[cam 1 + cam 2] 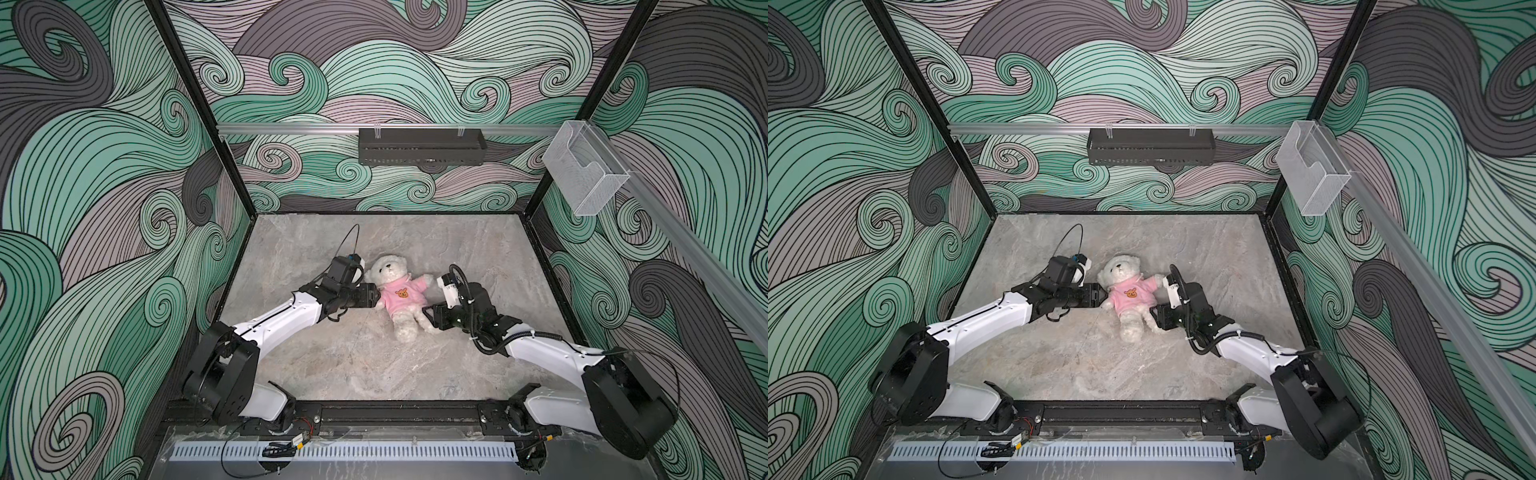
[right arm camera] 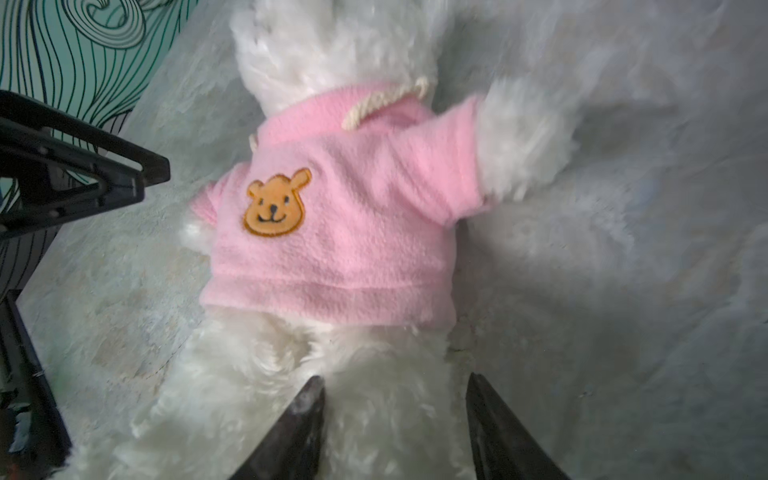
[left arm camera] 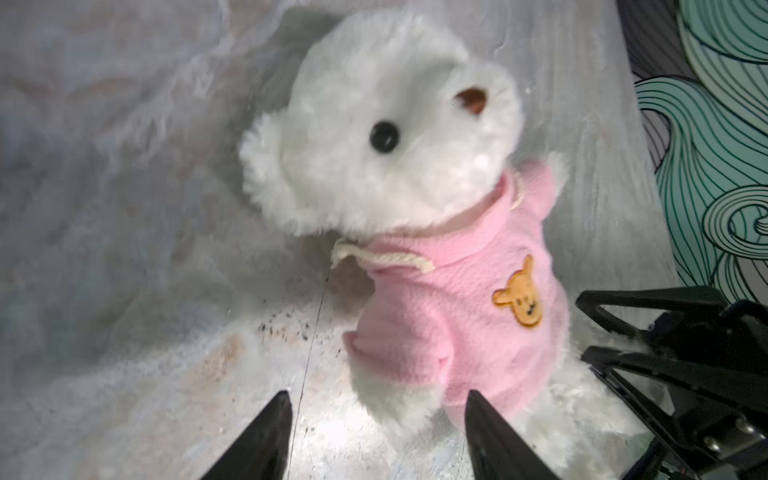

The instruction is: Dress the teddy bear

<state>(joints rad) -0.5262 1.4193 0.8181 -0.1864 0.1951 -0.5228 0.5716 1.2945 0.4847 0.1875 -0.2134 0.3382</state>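
**Shirted bear lies mid-table between two grippers**

The pink shirt [image 1: 402, 298] carries only an orange smiling bear-face patch [image 2: 276, 203]. Lettering on the right arm's white camera housing [image 1: 449, 286] is too small to read. The teddy bear [image 1: 390, 272] lies face up at the centre of both top views on the marbled table [image 1: 374, 365]. At its left, the left gripper [image 3: 379, 395] has its fingers apart at a paw. The right gripper [image 2: 395, 378] straddles a leg; whether it squeezes is unclear. A black tray [image 1: 422, 146] hangs upper centre and a clear holder [image 1: 586, 170] upper right.
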